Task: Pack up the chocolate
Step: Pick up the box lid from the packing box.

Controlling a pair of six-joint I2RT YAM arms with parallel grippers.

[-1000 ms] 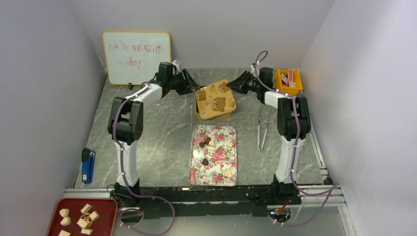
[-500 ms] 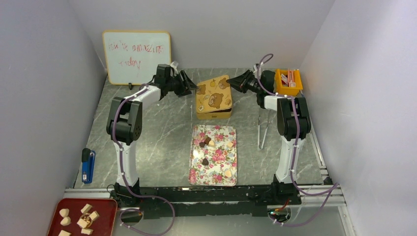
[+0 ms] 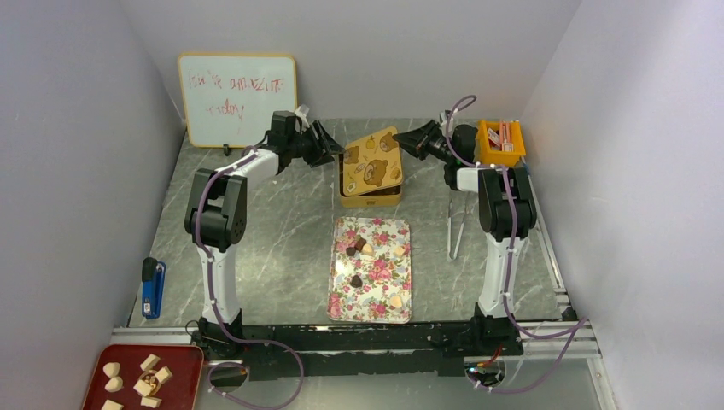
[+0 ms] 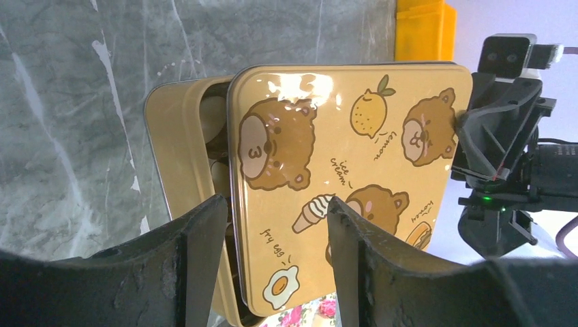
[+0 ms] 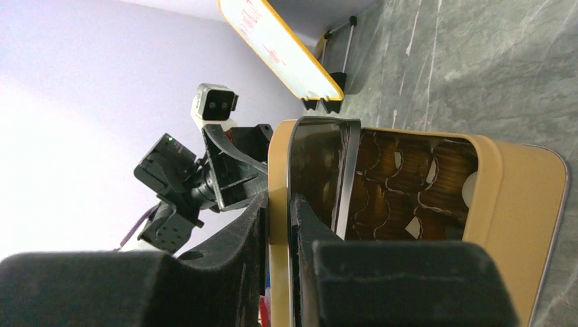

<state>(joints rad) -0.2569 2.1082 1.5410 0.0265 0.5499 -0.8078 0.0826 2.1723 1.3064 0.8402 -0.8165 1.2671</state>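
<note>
Top external view, item one: the chocolate point(image 3: 356, 280), a handful of small dark and tan pieces, is lying scattered on the floral tray point(image 3: 376, 312) at the middle of the table.

Item two: the yellow tin point(image 3: 369, 196) is standing just at 12 o'clock of that tray. Its bear-printed lid point(image 3: 371, 162) is tilting up off the base.

Item three: the right gripper point(image 5: 279, 199) is reaching in from 2 o'clock of the tin and pinching the lid's rim, fingers nearly together with only the thin metal between them. Through its camera I am seeing brown paper cells inside the tin.

Item four: the left gripper point(image 4: 276, 211), at 10 o'clock of the tin, is holding its jaws partly apart and gripping nothing. The lid's corner is showing in the gap, and I cannot tell whether it is touching.

Outlying stock, placed from the floral tray:
- tongs point(image 3: 457, 226) lying at 3 o'clock
- an orange bin point(image 3: 499, 143) at 2 o'clock
- a whiteboard point(image 3: 237, 100) leaning at 11 o'clock
- a blue tool point(image 3: 153, 289) at 9 o'clock
- a red tray point(image 3: 188, 384) carrying pale chunks point(image 3: 150, 363) at 7 o'clock
</note>
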